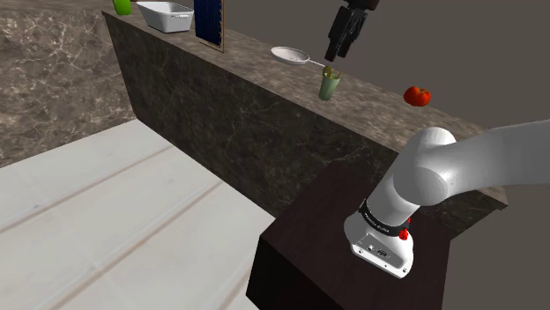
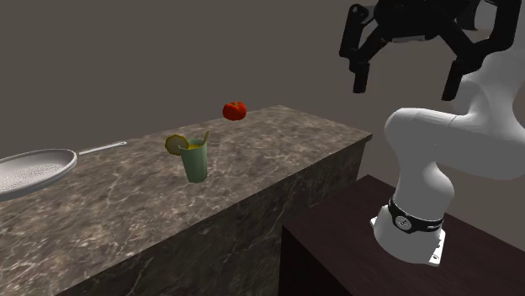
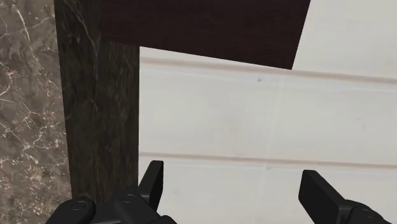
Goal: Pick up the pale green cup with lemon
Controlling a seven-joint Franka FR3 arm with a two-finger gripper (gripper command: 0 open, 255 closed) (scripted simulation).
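The pale green cup (image 1: 329,84) stands upright on the marble counter (image 1: 256,66), a lemon slice (image 2: 176,144) on its rim and a straw in it. In the second exterior view the cup (image 2: 195,159) is at the counter's middle, and my gripper (image 2: 405,85) hangs open well above it and off to that view's right, over the counter's edge. In the shoulder view the gripper (image 1: 336,53) appears just above the cup. Through the wrist camera the fingers (image 3: 153,182) stand wide apart with nothing between them, over the pale floor (image 3: 254,114) beside the counter's dark side.
A red tomato (image 1: 417,95) lies on the counter toward the stand, and a grey pan (image 1: 291,55) sits on the cup's other side. Farther along are a white tray (image 1: 166,16), a dark blue board (image 1: 209,22) and a green object (image 1: 122,6). The dark stand (image 1: 335,255) is below.
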